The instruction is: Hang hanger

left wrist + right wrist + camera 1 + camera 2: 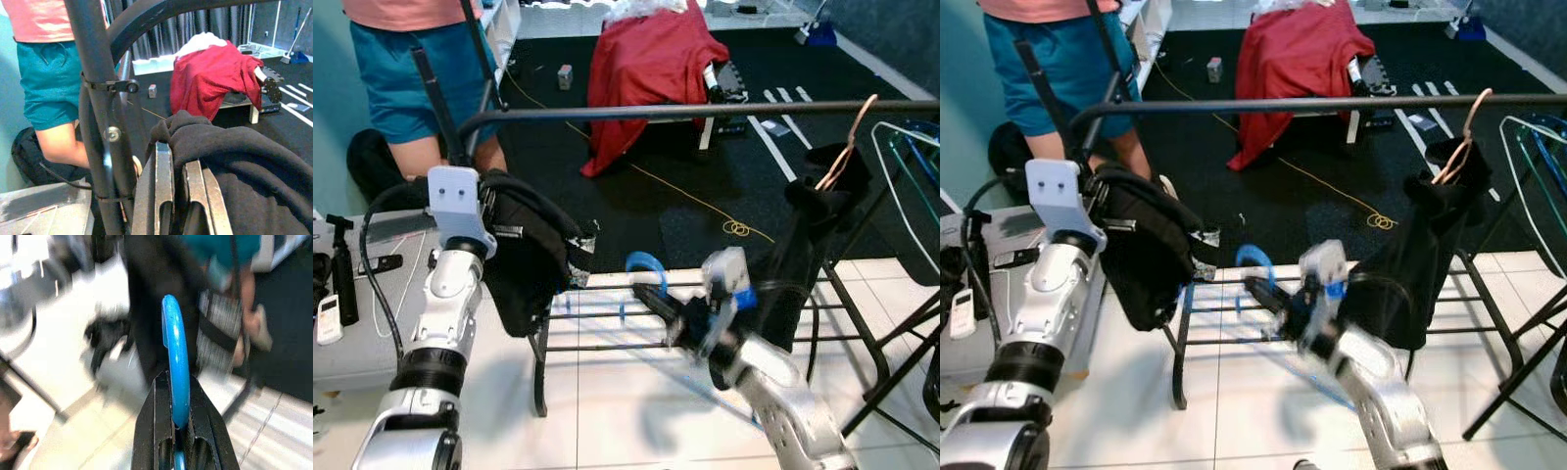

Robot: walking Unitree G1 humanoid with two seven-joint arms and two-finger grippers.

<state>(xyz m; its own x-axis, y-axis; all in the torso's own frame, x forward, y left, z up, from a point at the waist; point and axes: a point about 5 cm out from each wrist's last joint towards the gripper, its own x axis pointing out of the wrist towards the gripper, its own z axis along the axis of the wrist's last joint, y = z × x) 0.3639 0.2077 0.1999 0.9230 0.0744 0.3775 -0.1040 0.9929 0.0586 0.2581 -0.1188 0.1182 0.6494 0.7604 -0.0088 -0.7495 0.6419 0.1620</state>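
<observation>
Pinching the blue hanger [175, 382] by the stem of its hook, the right gripper [658, 302] has its jaws closed narrow on it; the hook curves up and away beyond the fingertips, and in the left eye view it shows as a blue loop just ahead of the blurred right arm. It sits well above the rack's bottom shelf [607, 313]. The rail [705, 111] runs crosswise well above and beyond it; the coming move is to bring the hanger and the black garment in the left gripper together. The right arm is the one that carries the hanger, and judging by the blur it is moving.

The left gripper [181, 196] is up near the rail's bent left end, its jaws clamped on a black garment [533, 255] draped there. More black cloth [803, 264] hangs towards the rail's right end. A person [411, 59] stands behind the rack.
</observation>
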